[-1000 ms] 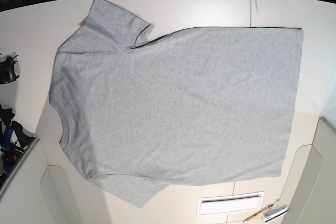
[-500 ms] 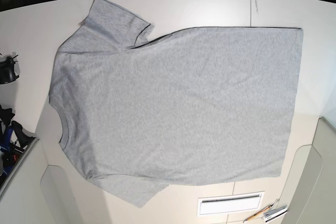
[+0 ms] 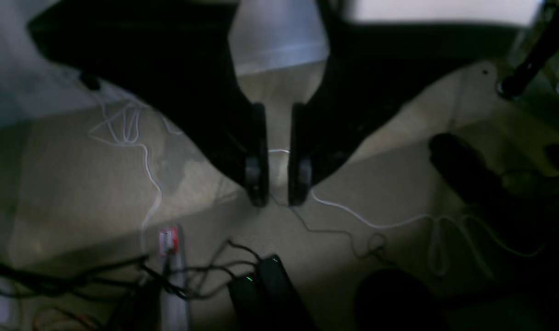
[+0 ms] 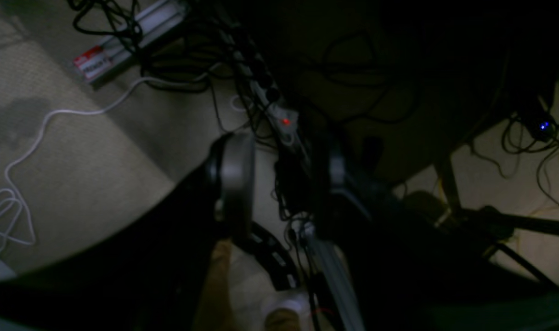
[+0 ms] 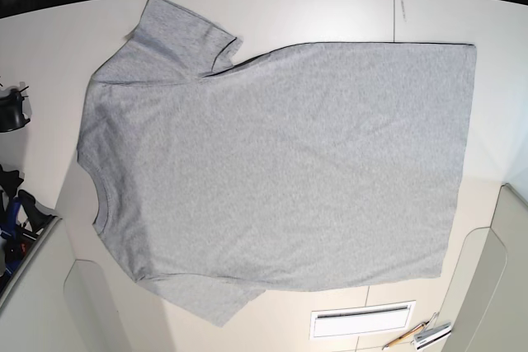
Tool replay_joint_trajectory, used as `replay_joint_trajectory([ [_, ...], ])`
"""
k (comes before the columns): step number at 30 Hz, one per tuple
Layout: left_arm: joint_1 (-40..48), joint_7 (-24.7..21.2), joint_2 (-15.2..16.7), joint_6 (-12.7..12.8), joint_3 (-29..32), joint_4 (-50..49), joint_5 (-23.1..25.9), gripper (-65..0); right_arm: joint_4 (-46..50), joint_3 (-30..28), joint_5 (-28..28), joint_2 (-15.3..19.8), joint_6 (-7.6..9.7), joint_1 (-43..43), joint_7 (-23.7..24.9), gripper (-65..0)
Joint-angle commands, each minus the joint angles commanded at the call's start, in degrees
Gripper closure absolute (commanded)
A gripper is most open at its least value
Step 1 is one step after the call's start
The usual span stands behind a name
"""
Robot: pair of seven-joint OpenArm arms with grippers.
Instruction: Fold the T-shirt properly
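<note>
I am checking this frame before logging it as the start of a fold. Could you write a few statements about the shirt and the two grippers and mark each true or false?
1. The light heather-grey short-sleeved T-shirt lies spread flat on the white table. True.
2. The shirt's neck opening faces the right edge of the base view. False: the ribbed collar is at the left.
3. The left gripper grips the shirt's hem. False: its narrowly parted fingers hold nothing, above a floor with cables.
4. The right gripper is open and empty. True.
5. Black lettering shows on the shirt. False: the upward side is plain grey.
</note>
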Motion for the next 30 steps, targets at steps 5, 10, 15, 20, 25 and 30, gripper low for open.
replay_joint_trajectory([
  [5, 0.0, 2.8, 0.0, -2.3, -5.9, 2.9, -5.6, -11.2, 3.7, 0.0, 2.3, 0.0, 0.35, -0.6, -2.1, -30.0],
  [10, 0.0, 3.2, 0.0, -5.2, -11.1, 4.0, -10.0, -11.2, 7.9, 0.1, 2.4, 0.0, -0.15, -4.0, -2.7, -30.0],
  [15, 0.0, 3.4, 0.0, -7.3, -15.8, 6.6, -12.9, -11.2, 13.6, 4.8, 6.5, 0.0, 1.18, -8.0, -2.7, -30.0],
  [20, 0.0, 3.3, 0.0, -7.3, -16.5, 7.9, -13.6, -11.2, 16.0, 17.3, 18.6, -1.4, 10.80, -9.1, -4.4, -30.0],
  [25, 0.0, 3.4, 0.0, -7.3, -16.5, 8.2, -13.6, -11.2, 17.6, 30.9, 34.0, -5.6, 25.77, -9.2, -9.7, -30.0],
  [30, 0.0, 3.4, 0.0, -7.3, -16.5, 10.7, -13.6, -11.2, 17.9, 42.6, 49.6, -9.0, 37.00, -9.2, -14.9, -30.0],
])
